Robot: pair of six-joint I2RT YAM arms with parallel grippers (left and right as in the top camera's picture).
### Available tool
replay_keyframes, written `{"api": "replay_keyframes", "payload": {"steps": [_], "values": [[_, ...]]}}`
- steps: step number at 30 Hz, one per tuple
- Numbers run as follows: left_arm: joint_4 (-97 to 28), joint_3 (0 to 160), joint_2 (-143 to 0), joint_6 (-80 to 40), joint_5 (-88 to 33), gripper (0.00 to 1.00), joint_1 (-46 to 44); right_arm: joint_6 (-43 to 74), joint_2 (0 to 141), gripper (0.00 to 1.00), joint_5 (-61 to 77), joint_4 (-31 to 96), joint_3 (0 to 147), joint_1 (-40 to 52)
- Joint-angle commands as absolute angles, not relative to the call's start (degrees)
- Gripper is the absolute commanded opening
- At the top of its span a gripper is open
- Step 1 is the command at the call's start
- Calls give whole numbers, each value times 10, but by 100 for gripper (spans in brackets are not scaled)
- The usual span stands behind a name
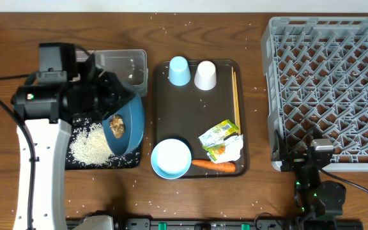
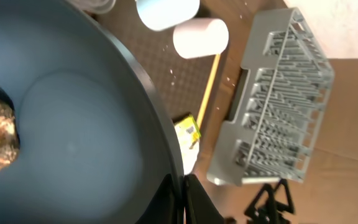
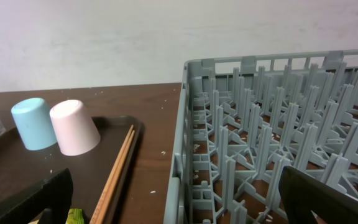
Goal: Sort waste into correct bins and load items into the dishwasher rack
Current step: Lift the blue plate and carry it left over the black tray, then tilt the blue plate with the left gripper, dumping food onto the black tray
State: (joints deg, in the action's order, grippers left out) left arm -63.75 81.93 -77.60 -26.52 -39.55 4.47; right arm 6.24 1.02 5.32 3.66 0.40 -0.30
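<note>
While the right gripper (image 3: 182,202) sits spread wide beside the dishwasher rack (image 1: 328,89), the left arm (image 1: 40,147) leans over the black tray (image 1: 101,163), left gripper (image 2: 183,196) pinching the rim of the tilted dark-blue plate (image 1: 131,121).

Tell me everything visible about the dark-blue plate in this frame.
The dark-blue plate is large, round and smooth, with a shallow well and raised rim. The left end effector is shut on its rim, holding it steeply tilted over the black tray. A brown food lump sits on its face; the rest looks clean. White rice lies in the tray below its lower edge. Whether the plate touches the tray is unclear.
</note>
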Motion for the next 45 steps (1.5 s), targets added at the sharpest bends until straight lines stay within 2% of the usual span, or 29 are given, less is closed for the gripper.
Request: {"api": "replay_keyframes", "payload": {"steps": [1,6,15,22,36,45], "values": [[-635,785,-771,-225,-495,6,78,55,9,99,49,39,3,-6],[-594,726,-771,-199,-611,5,143,55,9,99,49,39,3,-6],[-590,673,-771,-138,-732,6,269,55,9,99,49,39,3,-6],[-590,642,-771,-137,-849,6,360,55,9,99,49,39,3,-6],[-590,582,-772,-159,-875,6,450,55,9,99,49,39,3,-6],[-591,581,-771,-157,-900,6,461,55,9,99,49,39,3,-6]]}}
